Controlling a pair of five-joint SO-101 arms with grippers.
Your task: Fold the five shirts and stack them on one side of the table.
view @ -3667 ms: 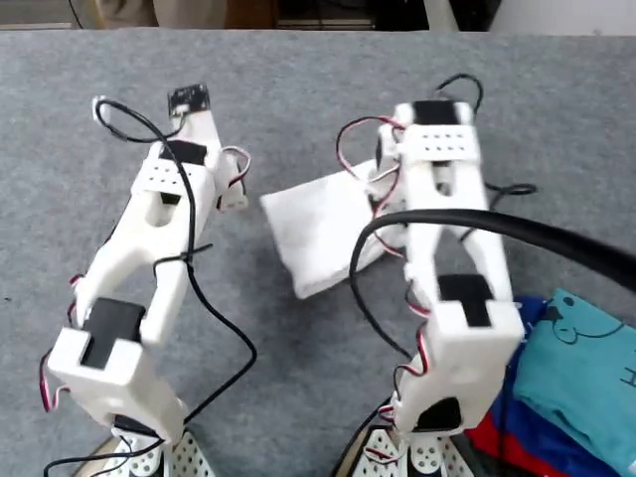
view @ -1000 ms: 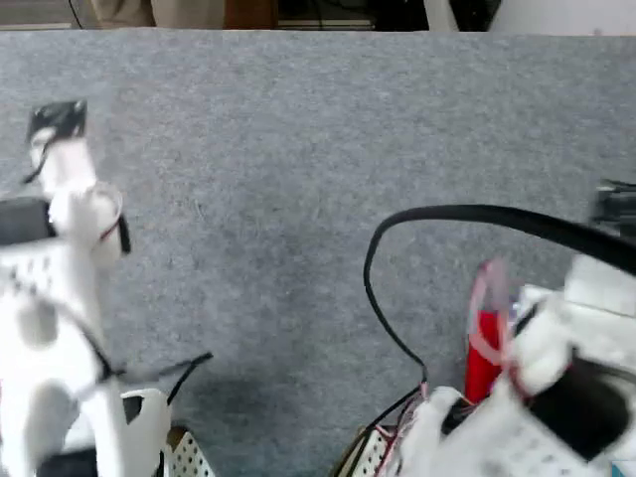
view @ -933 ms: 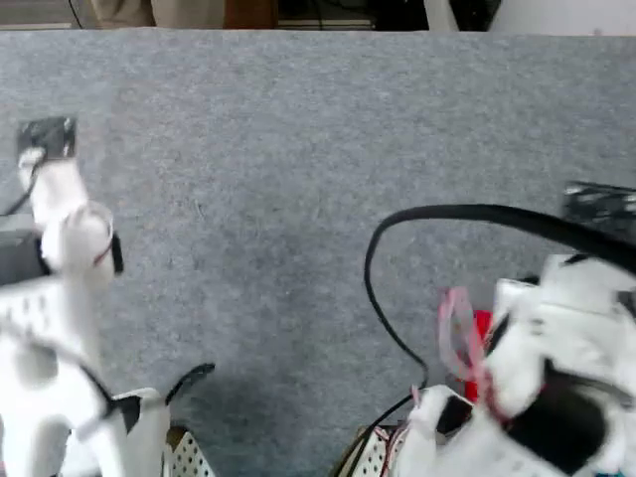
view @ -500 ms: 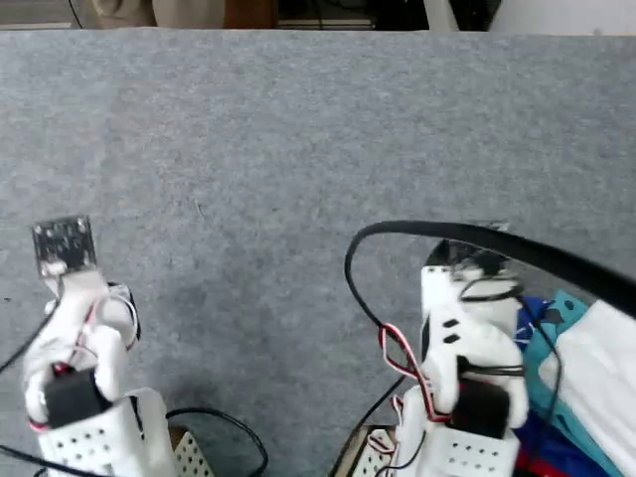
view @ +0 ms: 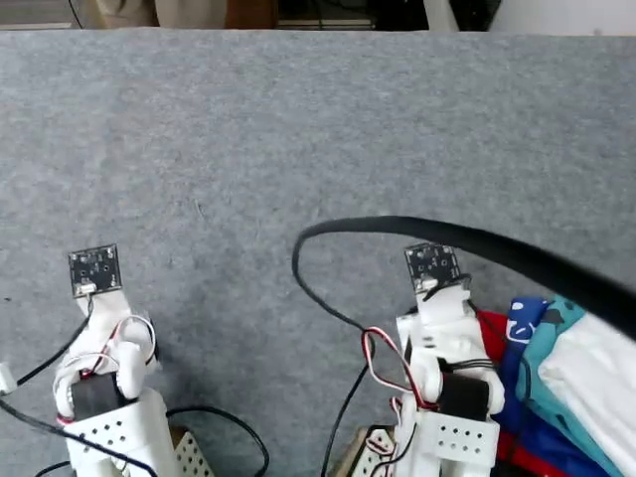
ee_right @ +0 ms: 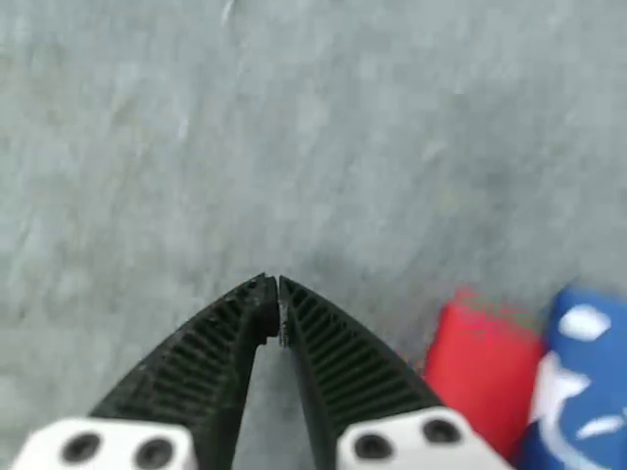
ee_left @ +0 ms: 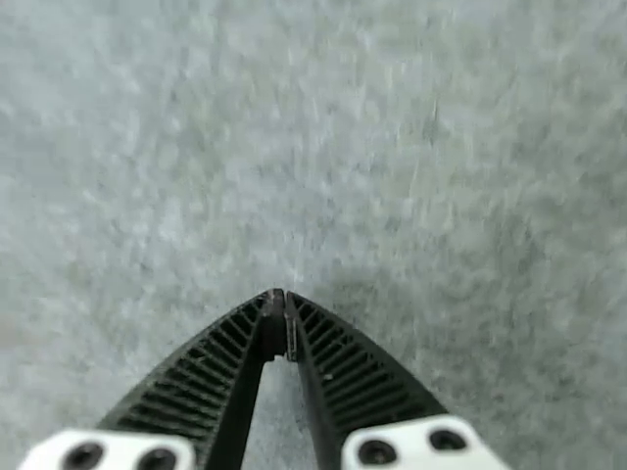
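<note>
Left hand (ee_left: 284,328) pinched closed on nothing, above the grey worktop (view: 298,129); right hand (ee_right: 277,313) likewise closed and empty; the stack of shirts (view: 556,397) lies just beside the right arm, white shirt (view: 596,363) on top; soft, light, floppy cloth, I'd judge; best pinched at a folded edge.

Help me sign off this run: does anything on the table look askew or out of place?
Only mildly: the shirt stack at the table's right edge is staggered, with the red shirt and blue shirt poking out from under the teal shirt and white shirt.
</note>
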